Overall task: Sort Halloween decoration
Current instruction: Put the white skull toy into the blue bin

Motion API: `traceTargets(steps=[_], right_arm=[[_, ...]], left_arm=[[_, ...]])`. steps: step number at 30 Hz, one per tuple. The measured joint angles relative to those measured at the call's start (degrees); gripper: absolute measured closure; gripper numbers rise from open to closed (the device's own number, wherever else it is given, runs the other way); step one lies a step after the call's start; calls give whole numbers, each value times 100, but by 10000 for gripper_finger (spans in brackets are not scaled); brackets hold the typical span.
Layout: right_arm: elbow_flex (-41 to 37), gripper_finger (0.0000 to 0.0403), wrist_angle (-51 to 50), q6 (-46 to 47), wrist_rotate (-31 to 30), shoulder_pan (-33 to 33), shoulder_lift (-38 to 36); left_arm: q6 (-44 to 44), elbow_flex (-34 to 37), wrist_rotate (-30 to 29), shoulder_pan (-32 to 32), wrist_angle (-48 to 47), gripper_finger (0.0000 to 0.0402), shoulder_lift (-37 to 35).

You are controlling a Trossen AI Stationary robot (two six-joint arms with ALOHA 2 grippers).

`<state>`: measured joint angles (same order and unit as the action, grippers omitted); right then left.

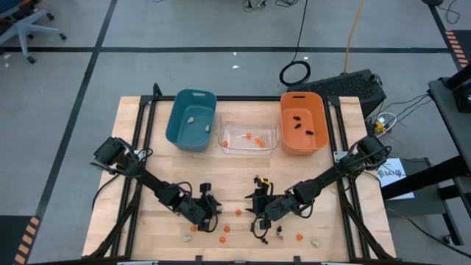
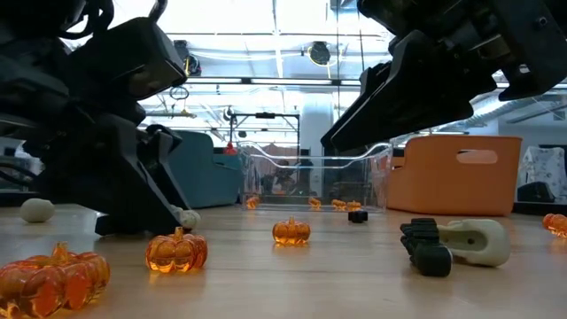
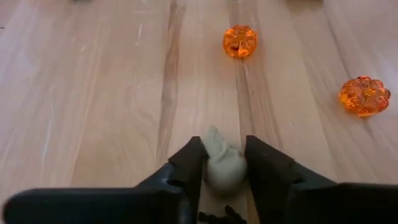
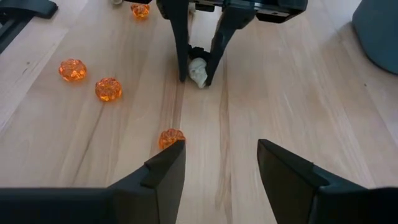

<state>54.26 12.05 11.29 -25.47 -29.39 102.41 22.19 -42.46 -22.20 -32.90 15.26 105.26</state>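
Observation:
A pale beige lump (image 3: 224, 167) lies on the wooden table (image 3: 93, 93) between the fingers of my left gripper (image 3: 224, 149), which has shut on it; the right wrist view shows this gripper (image 4: 199, 73) head-on. My right gripper (image 4: 221, 165) hovers open a little to the right of it, nothing between its fingers, with an orange pumpkin (image 4: 171, 138) lying just beyond one fingertip. More orange pumpkins (image 3: 240, 41) (image 3: 364, 95) lie loose on the table. A black trinket and a pale one (image 2: 452, 244) lie together near the front. My left gripper pinches the pale lump by its two sides (image 3: 211, 169) between its two fingers. The fingers (image 4: 215, 62) slant down onto it from the table's left. The lump still rests on the table top.
A teal bin (image 1: 191, 118), a clear bin (image 1: 249, 140) with a few orange pieces and an orange bin (image 1: 303, 121) with black pieces stand in a row at the far side. Loose pumpkins (image 1: 226, 229) and a pale lump (image 1: 315, 241) lie near the front edge.

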Motion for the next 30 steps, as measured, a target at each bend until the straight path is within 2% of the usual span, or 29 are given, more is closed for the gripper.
traceTargets(steps=[4,15,24,30], right_arm=[[0,220,0,-2,1,0,0],[0,220,9,0,2,0,0],[2,220,15,20,17,-2,0],[2,220,17,22,20,-2,0]], left_arm=[[-32,-2,53,17,-21,340,-7],[-56,24,99,26,-204,335,-267],[-684,18,49,24,-187,336,-1021],[-1256,15,-258,22,-594,336,-1723]])
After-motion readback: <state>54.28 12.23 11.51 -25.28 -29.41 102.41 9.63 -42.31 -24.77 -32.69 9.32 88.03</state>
